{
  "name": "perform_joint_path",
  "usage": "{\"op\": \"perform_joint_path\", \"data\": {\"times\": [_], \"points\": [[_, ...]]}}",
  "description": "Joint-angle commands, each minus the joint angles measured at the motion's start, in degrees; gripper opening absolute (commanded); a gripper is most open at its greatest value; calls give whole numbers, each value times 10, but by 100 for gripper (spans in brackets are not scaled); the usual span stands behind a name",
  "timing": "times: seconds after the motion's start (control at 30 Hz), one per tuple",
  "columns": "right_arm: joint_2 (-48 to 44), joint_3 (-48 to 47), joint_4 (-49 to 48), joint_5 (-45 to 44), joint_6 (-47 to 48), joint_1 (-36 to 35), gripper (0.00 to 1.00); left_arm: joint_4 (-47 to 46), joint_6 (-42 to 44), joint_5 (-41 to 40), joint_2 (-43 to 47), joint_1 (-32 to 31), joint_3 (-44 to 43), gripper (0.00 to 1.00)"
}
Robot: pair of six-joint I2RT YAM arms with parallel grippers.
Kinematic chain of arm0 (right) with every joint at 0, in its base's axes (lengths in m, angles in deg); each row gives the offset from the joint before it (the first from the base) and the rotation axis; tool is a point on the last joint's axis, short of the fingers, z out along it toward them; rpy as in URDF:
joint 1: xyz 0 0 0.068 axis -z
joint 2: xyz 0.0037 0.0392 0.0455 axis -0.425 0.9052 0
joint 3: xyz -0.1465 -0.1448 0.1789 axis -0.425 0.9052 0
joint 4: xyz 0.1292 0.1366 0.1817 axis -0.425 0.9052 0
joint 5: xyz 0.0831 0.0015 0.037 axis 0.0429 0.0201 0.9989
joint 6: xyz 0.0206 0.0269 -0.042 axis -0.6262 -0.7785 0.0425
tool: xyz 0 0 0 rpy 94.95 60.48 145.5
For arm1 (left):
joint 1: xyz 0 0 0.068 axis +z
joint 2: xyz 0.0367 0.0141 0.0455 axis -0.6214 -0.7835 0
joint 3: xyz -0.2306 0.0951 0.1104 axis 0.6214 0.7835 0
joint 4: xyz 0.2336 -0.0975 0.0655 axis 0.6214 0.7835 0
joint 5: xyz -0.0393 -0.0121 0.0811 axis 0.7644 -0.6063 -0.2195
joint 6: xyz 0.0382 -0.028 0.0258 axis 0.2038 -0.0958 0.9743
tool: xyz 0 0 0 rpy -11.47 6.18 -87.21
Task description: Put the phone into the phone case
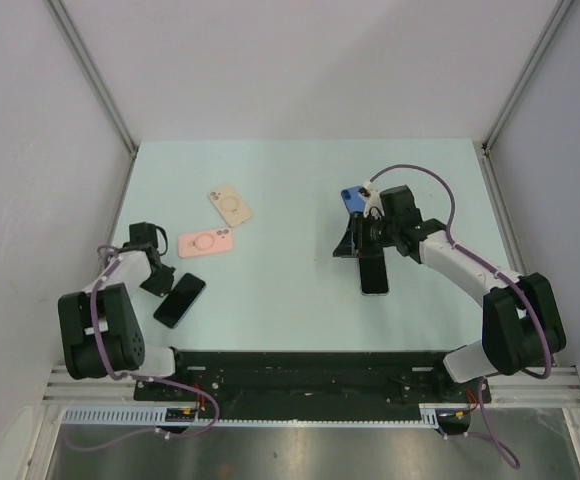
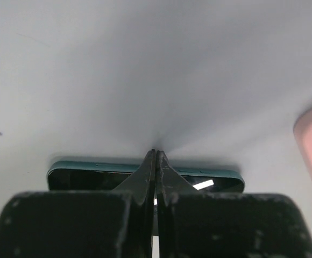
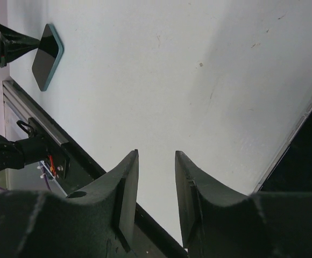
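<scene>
A: Is it cased yet?
B: No. The phone point(image 1: 179, 300) lies bare at lower left, near the pink case point(image 1: 205, 242). The left gripper point(image 2: 155, 156) is closed at its edge, gripping nothing. The right gripper point(image 3: 156, 158) is part-open and empty.

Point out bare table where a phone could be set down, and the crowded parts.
Bare: the middle of the table, between the pink case and the phone by the right arm; also the far strip behind the beige case. Crowded: the left, where both cases, the dark phone and the left fingers cluster.
</scene>
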Motion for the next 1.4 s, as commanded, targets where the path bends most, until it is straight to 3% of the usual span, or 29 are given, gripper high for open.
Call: {"op": "perform_joint_path", "data": {"times": [0.0, 0.27, 0.37, 0.5, 0.53, 0.63, 0.8, 0.87, 0.93, 1.03, 1.2, 1.37], "points": [[-14, 1, -18, 6, 6, 11, 38, 20, -2, 114, 17, -54, 74, 0], [-2, 2, -30, 7, -8, -1, 38, 33, -66, 169, 87, -231, 110, 0], [0, 14, -45, -7, -26, -22, 38, 37, -40, 137, 103, -235, 96, 0], [15, 23, -78, -14, -57, -105, 37, 73, -30, 62, 145, -235, 61, 0], [24, 24, -86, -17, -60, -121, 37, 94, -33, 46, 154, -235, 50, 5], [34, 24, -100, -32, -74, -161, 37, 143, -75, 0, 199, -235, 39, 6], [51, 23, -116, -32, -85, -180, 38, 237, -121, -42, 278, -234, 33, 0], [52, 23, -121, -29, -86, -181, 38, 296, -150, -67, 285, -210, 19, 1], [52, 23, -123, -27, -86, -181, 38, 305, -120, -74, 278, -173, 13, 2], [49, 22, -126, -26, -87, -180, 38, 311, -96, -66, 258, -79, 7, 0], [51, 23, -116, -36, -82, -186, 38, 337, -125, -99, 209, -45, -4, 0], [57, 23, -116, -38, -78, -190, 38, 310, -131, -49, 161, -44, 28, 0]]}}
